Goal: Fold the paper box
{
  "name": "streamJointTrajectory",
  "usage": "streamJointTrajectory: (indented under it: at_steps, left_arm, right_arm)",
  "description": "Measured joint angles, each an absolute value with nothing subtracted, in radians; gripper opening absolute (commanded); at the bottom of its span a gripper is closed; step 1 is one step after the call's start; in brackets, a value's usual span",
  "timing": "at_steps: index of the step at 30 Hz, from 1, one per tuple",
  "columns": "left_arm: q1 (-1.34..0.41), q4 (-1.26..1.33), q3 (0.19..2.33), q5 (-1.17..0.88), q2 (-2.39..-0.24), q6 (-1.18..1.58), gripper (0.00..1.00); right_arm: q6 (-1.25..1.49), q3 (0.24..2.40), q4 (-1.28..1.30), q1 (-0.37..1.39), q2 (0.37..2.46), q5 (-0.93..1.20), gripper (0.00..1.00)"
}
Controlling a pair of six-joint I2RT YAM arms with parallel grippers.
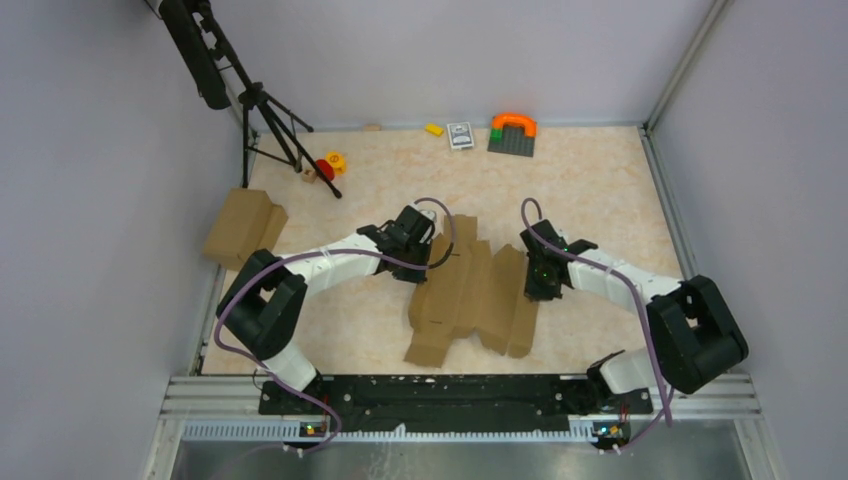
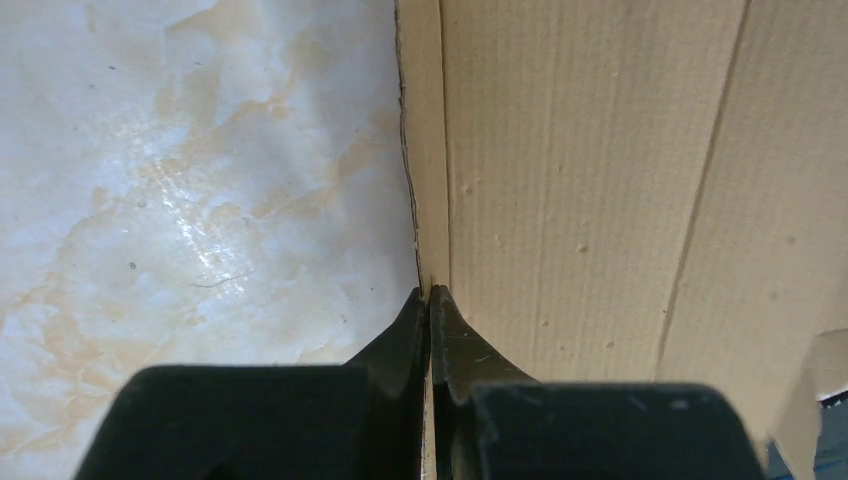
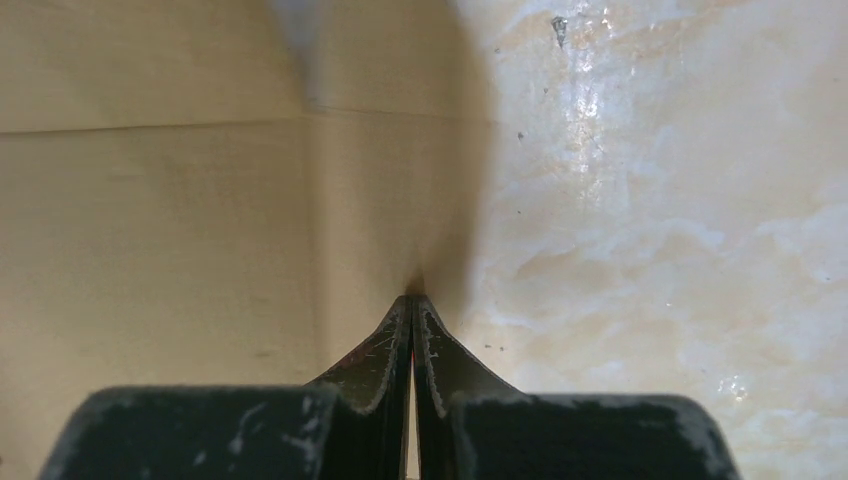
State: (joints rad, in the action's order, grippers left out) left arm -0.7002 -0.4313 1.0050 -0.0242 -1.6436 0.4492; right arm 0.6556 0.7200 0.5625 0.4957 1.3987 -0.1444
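Paper box [image 1: 470, 290] is laid flat, long axis run near to far; left tool [image 2: 430, 300] and right tool [image 3: 412, 305] are clenched shut at its side edges.

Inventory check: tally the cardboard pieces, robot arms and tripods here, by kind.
Cardboard pieces: 2, flat paper box, brown carton
Robot arms: 2, left arm, right arm
Tripod: 1
Total: 5
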Motion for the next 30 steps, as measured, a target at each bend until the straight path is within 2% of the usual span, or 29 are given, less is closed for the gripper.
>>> streamJointTrajectory:
  at_steps: [10,12,14,17,19,21,25,30]
  left_arm:
    - [-0.701,-0.455,1.013,0.036,-1.642,0.461,0.00]
    - [-0.701,-0.456,1.013,0.036,-1.640,0.462,0.07]
    - [-0.701,-0.456,1.013,0.036,-1.638,0.461,0.19]
    - [-0.701,-0.458,1.011,0.038,-1.638,0.458,0.31]
    - [-0.699,-0.458,1.010,0.038,-1.638,0.459,0.33]
    - [-0.692,-0.456,1.003,0.031,-1.638,0.460,0.32]
    - [-0.673,-0.455,0.992,-0.008,-1.637,0.458,0.22]
    - [-0.661,-0.451,0.993,-0.046,-1.637,0.441,0.09]
  right_arm:
    - [0.646,0.728,0.617,0.496,1.336,-0.214,0.00]
    - [0.640,0.730,0.618,0.496,1.335,-0.215,0.03]
    - [0.633,0.729,0.617,0.496,1.335,-0.205,0.05]
    - [0.624,0.729,0.614,0.496,1.335,-0.187,0.16]
    - [0.618,0.729,0.610,0.496,1.335,-0.172,0.31]
    - [0.607,0.728,0.599,0.496,1.329,-0.148,0.41]
    - [0.578,0.728,0.557,0.496,1.284,-0.092,0.46]
    - [0.510,0.783,0.501,0.495,1.270,-0.012,0.59]
